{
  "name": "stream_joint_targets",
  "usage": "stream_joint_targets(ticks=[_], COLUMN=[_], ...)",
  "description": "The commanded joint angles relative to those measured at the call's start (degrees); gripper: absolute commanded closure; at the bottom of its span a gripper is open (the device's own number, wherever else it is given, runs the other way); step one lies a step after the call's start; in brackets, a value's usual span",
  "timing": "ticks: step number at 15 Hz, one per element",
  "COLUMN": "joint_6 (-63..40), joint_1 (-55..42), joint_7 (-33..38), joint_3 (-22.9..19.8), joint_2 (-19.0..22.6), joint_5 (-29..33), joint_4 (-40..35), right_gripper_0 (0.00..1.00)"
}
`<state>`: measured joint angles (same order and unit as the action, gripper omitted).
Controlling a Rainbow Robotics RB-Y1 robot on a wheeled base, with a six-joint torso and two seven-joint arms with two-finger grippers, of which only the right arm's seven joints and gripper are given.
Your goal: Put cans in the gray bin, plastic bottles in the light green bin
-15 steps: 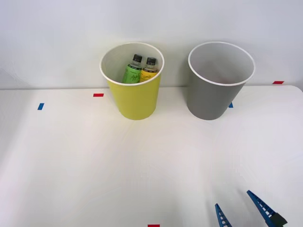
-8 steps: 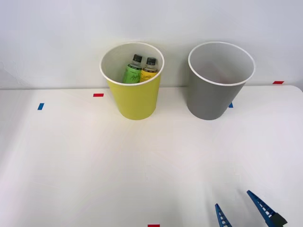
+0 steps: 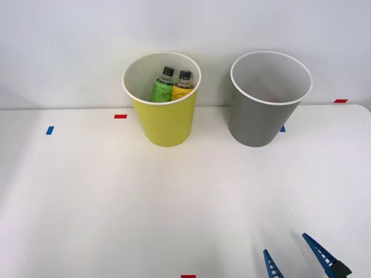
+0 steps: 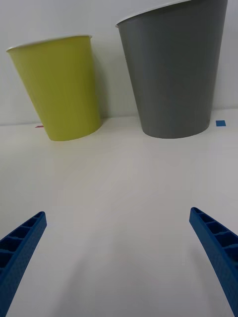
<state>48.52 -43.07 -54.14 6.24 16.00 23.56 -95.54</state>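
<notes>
Your right pincer [image 3: 293,256] hangs released and empty over the near surface [image 3: 87,197]. You have both plastic bottles [image 3: 173,86] standing inside the light green bin [image 3: 165,119], with the gray bin [image 3: 261,119] beside it.

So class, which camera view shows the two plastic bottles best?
The front view: looking down into the light green bin, it shows the green bottle and the yellow-orange labelled bottle standing inside. The right wrist view sees that bin's outer wall, which hides them.
</notes>
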Motion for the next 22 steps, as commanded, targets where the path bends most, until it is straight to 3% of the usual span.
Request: stream_joint_targets(ticks=[1,22], joint_6=[0.0,0.0], joint_1=[0.0,0.0], joint_7=[0.0,0.0], joint_3=[0.0,0.0], joint_2=[0.0,0.0], joint_5=[0.0,0.0], joint_4=[0.0,0.0], right_gripper_0=[0.0,0.0])
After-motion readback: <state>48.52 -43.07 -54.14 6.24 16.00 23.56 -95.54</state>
